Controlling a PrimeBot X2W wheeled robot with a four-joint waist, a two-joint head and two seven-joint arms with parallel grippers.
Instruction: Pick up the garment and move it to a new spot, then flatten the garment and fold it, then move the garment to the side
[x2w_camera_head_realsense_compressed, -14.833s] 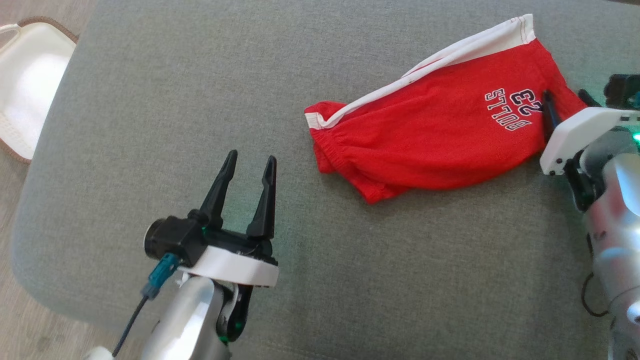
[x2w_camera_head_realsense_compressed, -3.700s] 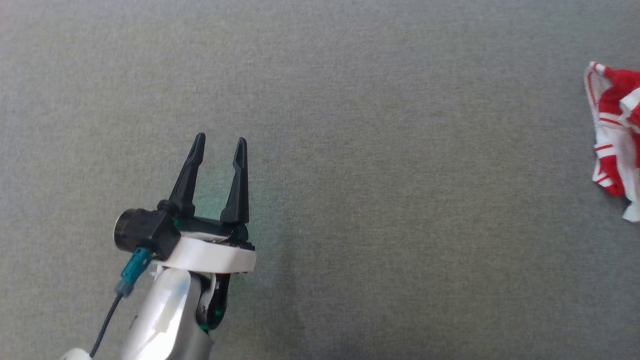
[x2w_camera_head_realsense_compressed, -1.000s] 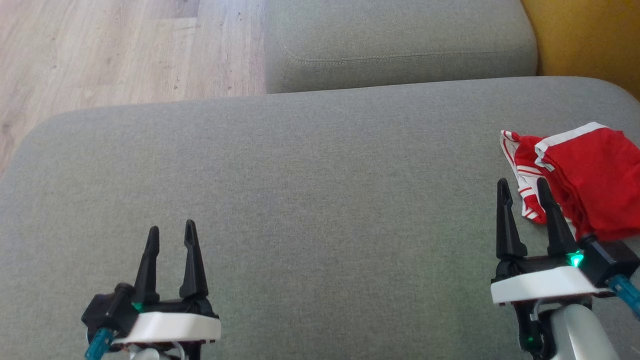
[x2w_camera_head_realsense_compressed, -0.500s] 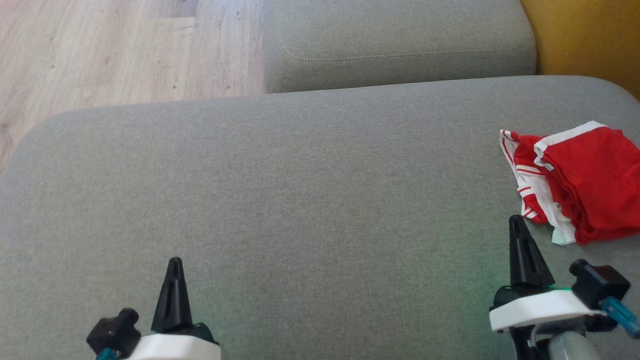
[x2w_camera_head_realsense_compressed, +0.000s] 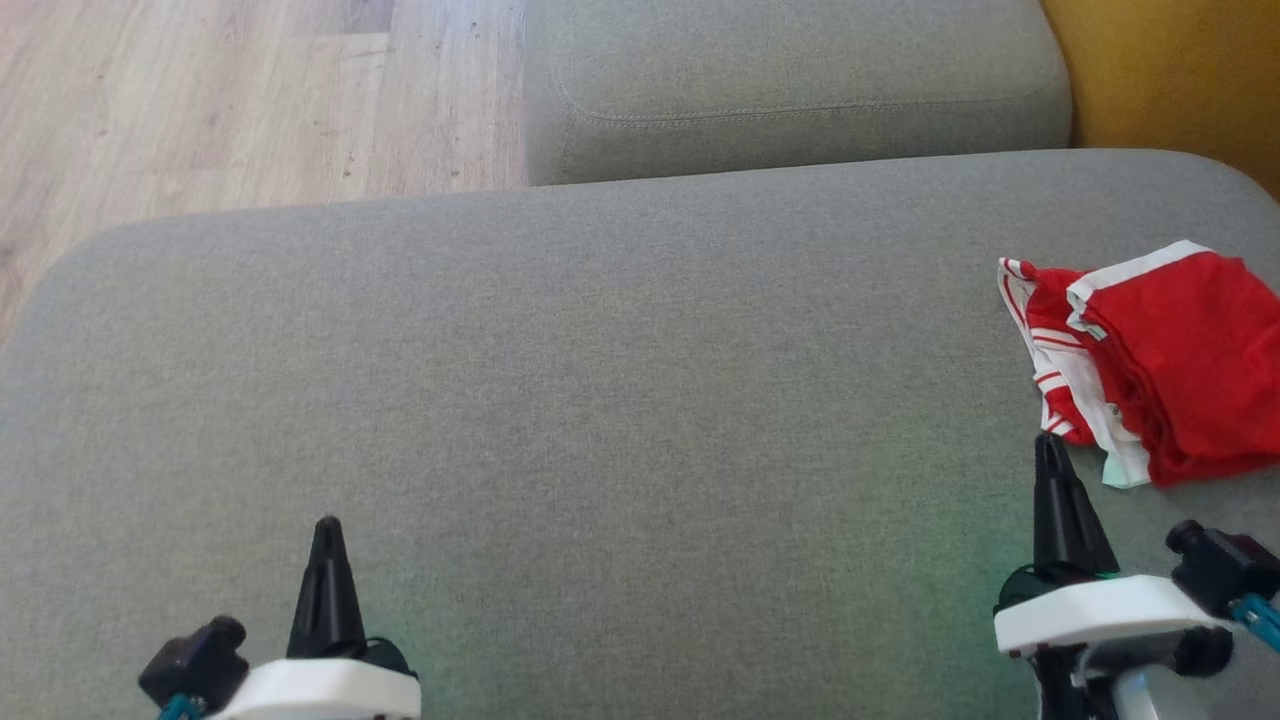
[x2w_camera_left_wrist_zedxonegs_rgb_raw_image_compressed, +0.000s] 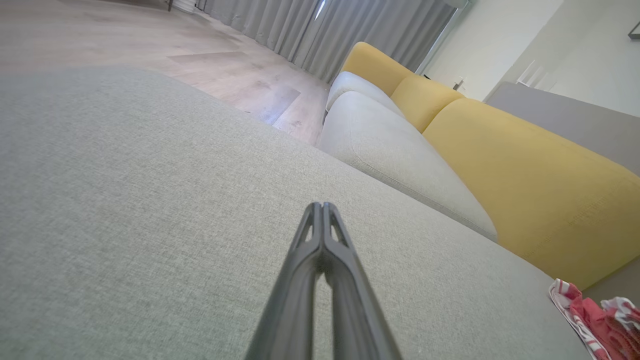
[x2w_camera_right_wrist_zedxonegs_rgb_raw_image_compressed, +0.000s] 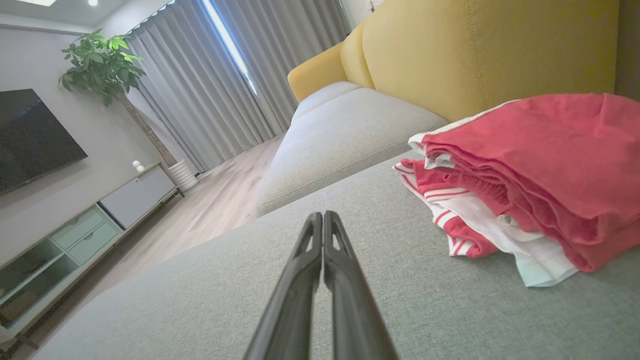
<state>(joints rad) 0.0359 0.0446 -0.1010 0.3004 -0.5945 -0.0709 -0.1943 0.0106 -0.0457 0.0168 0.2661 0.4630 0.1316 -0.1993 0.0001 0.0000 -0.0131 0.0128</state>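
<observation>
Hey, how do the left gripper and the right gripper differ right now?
The right gripper sits close beside the folded red garment, while the left gripper is far from it, across the grey cushion. In the head view, the right gripper's tip also reaches farther forward over the cushion than the left gripper's. Both are shut with their fingers pressed together, hold nothing, and point forward.
</observation>
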